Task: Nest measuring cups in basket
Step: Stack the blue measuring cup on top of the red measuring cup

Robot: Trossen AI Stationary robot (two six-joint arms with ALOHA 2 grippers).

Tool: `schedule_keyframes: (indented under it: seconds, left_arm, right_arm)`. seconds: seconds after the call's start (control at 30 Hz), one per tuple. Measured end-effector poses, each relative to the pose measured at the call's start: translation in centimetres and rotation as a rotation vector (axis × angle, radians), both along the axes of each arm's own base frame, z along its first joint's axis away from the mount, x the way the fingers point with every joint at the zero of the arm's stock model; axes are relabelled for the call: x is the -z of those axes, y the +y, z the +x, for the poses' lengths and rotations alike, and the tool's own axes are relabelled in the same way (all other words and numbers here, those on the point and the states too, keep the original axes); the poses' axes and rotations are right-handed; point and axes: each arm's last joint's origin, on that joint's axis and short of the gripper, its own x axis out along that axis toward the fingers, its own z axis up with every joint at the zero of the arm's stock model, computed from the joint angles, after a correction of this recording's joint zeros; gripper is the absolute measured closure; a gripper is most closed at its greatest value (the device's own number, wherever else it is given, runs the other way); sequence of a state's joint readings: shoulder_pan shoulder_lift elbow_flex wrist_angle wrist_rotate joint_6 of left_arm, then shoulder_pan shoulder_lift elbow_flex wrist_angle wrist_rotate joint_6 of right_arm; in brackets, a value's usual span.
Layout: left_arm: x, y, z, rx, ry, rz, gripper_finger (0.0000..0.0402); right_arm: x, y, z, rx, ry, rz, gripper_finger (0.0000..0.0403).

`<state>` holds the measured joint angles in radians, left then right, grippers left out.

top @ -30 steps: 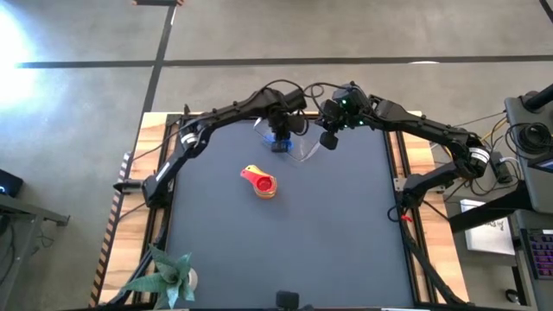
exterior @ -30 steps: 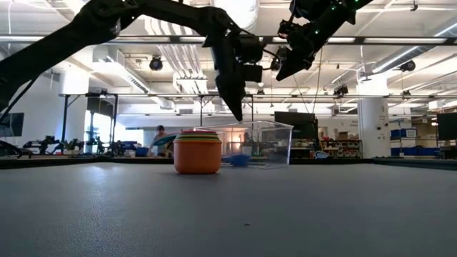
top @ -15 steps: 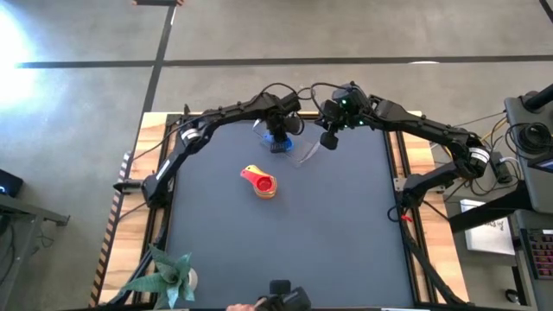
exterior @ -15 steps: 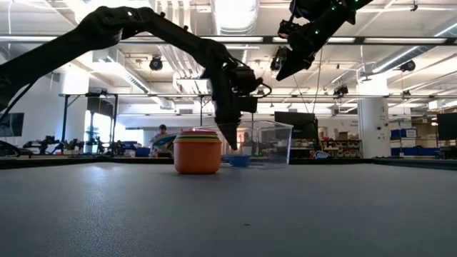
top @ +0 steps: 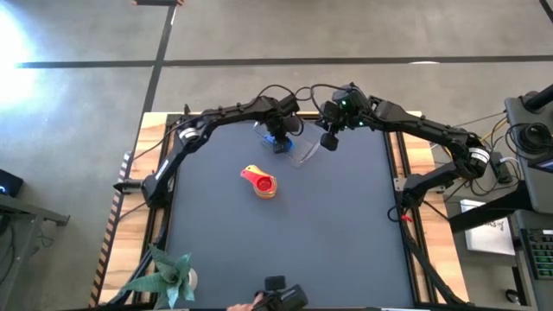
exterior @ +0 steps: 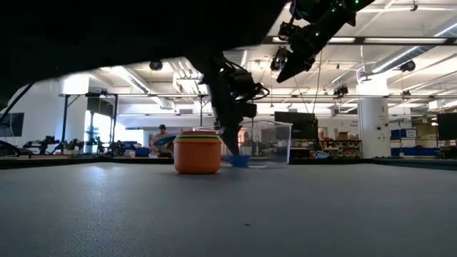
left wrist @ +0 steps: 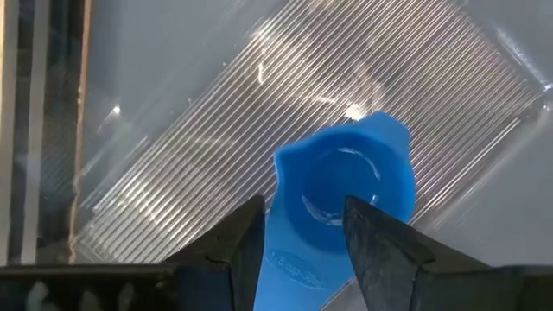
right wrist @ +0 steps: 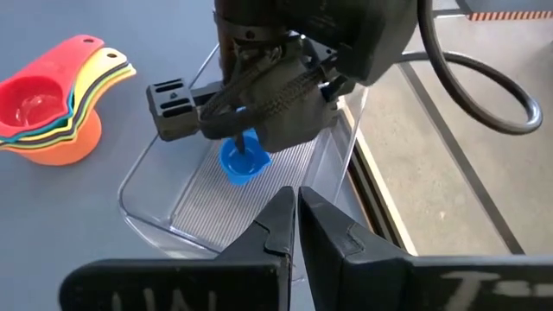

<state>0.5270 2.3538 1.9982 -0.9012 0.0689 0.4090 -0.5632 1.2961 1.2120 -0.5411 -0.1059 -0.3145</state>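
Note:
The blue measuring cup (left wrist: 346, 186) sits upright on the ribbed floor of the clear basket (top: 302, 151), near the table's far edge. My left gripper (left wrist: 298, 246) reaches down into the basket from above. It is open, with one finger on each side of the cup's handle (left wrist: 289, 263) where it joins the bowl. The other cups are nested in one stack (top: 259, 181), red on top and orange outermost, standing on the table near the basket. My right gripper (right wrist: 298, 220) is shut and hovers above the basket's right side, well clear of it (exterior: 283, 70). My left gripper stands astride the blue cup's handle (left wrist: 289, 263), pointing down from above. I cannot tell whether its fingers touch the handle. The cup rests on the basket's floor.
The dark mat has free room on the near half of the table. A potted plant (top: 168, 272) stands at the near left corner. A person's hand with a dark device (top: 278, 295) shows at the near edge, and a dark shape covers the low view's upper left.
My left gripper has come down into the basket toward the blue cup, which has stayed in place. A hand with a dark device has come in at the table's near edge, and the low view's upper left has gone dark.

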Motion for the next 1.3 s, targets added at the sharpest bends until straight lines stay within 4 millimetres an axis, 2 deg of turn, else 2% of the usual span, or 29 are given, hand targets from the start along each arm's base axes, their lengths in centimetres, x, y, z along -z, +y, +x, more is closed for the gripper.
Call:
schedule_keyframes:
  seconds: [0.23, 0.5, 0.7, 0.9, 1.03, 1.2, 1.3]
  left_arm:
    - [0.5, 0.0, -0.2, -0.031, 0.012, -0.016, 0.0286]
    - [0.7, 0.0, -0.1, -0.051, 0.007, -0.018, 0.0393]
    - [-0.5, -0.2, 0.0, -0.06, 0.01, 0.02, 0.0401]
    - [-3.9, -0.7, 0.6, -0.054, 0.018, 0.135, 0.0402]
    - [-5.7, -1.7, 0.9, -0.014, 0.013, 0.146, 0.0402]
    - [-5.8, -2.0, 1.1, -0.013, -0.005, 0.112, 0.0402]
    - [-4.7, -1.9, 1.3, -0.099, -0.029, 0.09, 0.0402]
  right_arm:
    - [0.1, 0.0, 0.0, 0.0, 0.003, 0.002, 0.0394]
    - [0.1, 0.0, 0.0, 0.0, 0.003, 0.001, 0.0394]
    - [0.1, 0.0, 0.0, 0.0, 0.003, 0.001, 0.0394]
    - [0.1, 0.0, 0.0, 0.0, 0.003, 0.002, 0.0394]
    - [0.1, 0.0, 0.0, 0.0, 0.003, 0.002, 0.0394]
    - [0.1, 0.0, 0.0, 0.0, 0.003, 0.002, 0.0394]
    - [0.1, 0.0, 0.0, 0.0, 0.003, 0.002, 0.0394]
